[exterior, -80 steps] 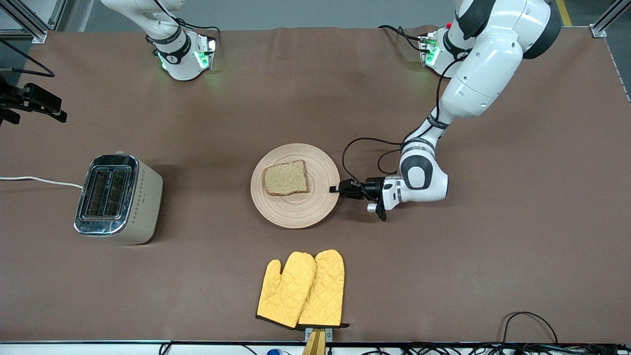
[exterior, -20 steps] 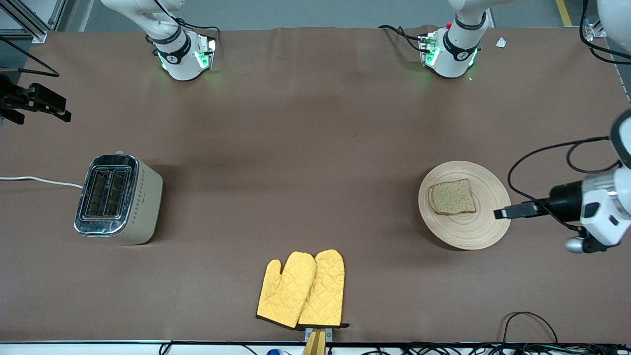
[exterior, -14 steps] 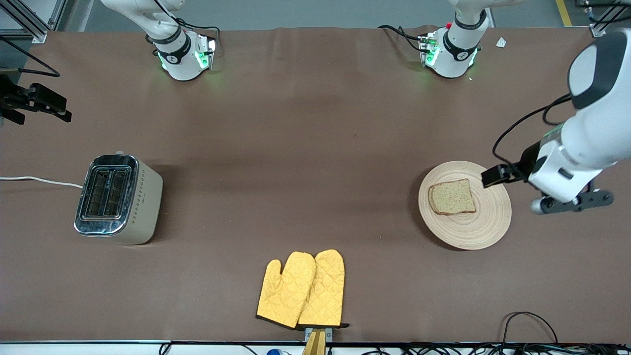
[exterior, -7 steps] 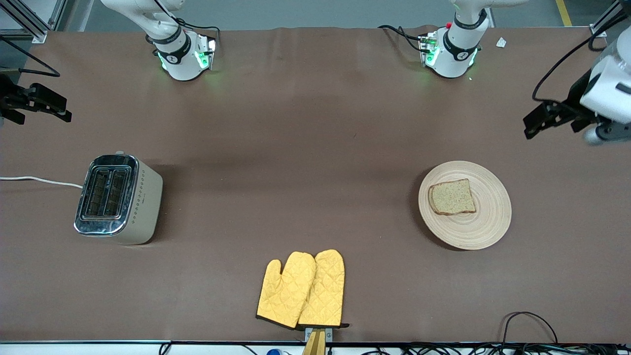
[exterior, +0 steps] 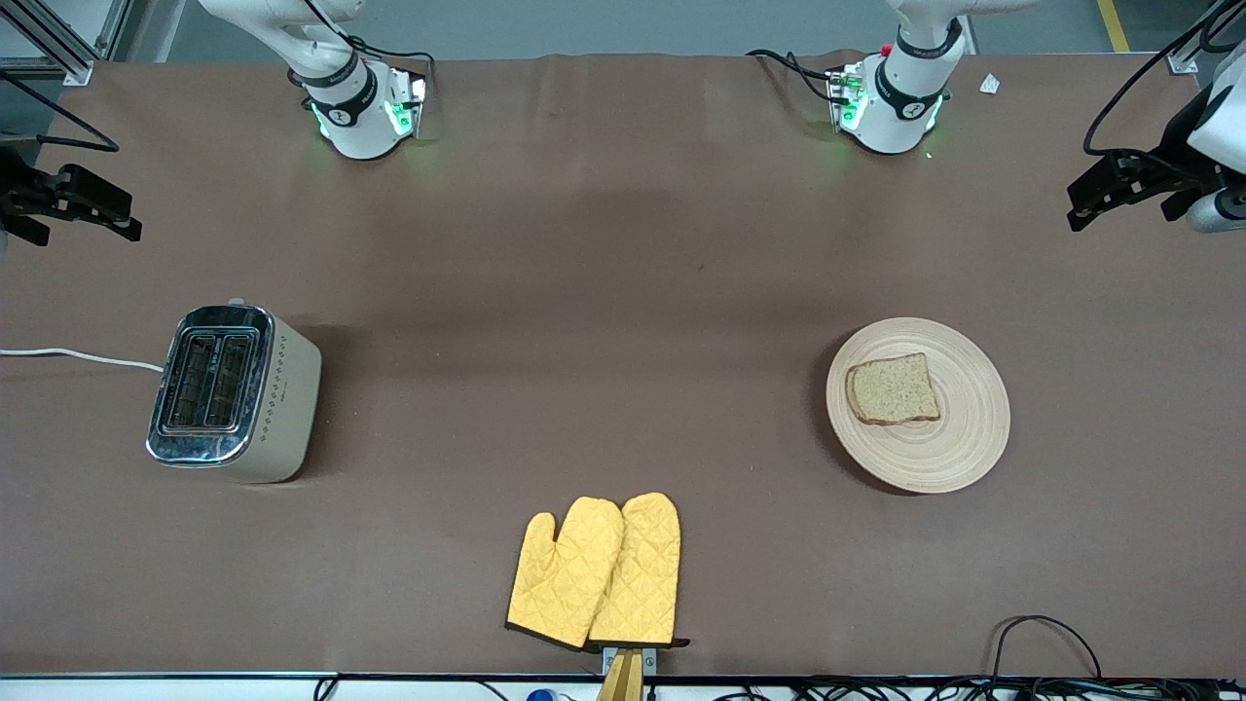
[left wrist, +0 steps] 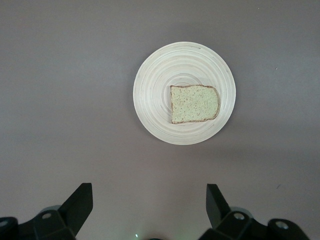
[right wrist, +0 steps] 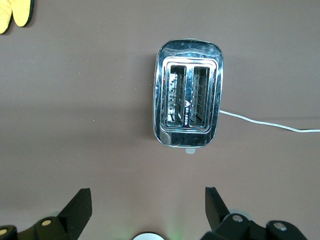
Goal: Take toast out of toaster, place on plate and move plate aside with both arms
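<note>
The round beige plate (exterior: 934,458) lies on the table toward the left arm's end, with the toast (exterior: 893,388) flat on it. My left gripper (exterior: 1079,204) is open and empty, raised in the air over the table's left-arm end, apart from the plate. The left wrist view looks down on the plate (left wrist: 155,100) and toast (left wrist: 194,103), with my left gripper (left wrist: 149,205) wide open. My right gripper (exterior: 125,216) waits open and empty, raised near the toaster (exterior: 232,391). In the right wrist view my right gripper (right wrist: 148,205) is open above the toaster (right wrist: 188,107).
The silver toaster's two slots are empty and its white cord (exterior: 78,356) runs off the table's right-arm end. A pair of yellow oven mitts (exterior: 596,571) lies at the table edge nearest the front camera; a tip of them shows in the right wrist view (right wrist: 15,12).
The left gripper dragged the plate with the toast from the table's middle to the left arm's end, let go of its rim, then rose and drew away. The right arm stayed still.
</note>
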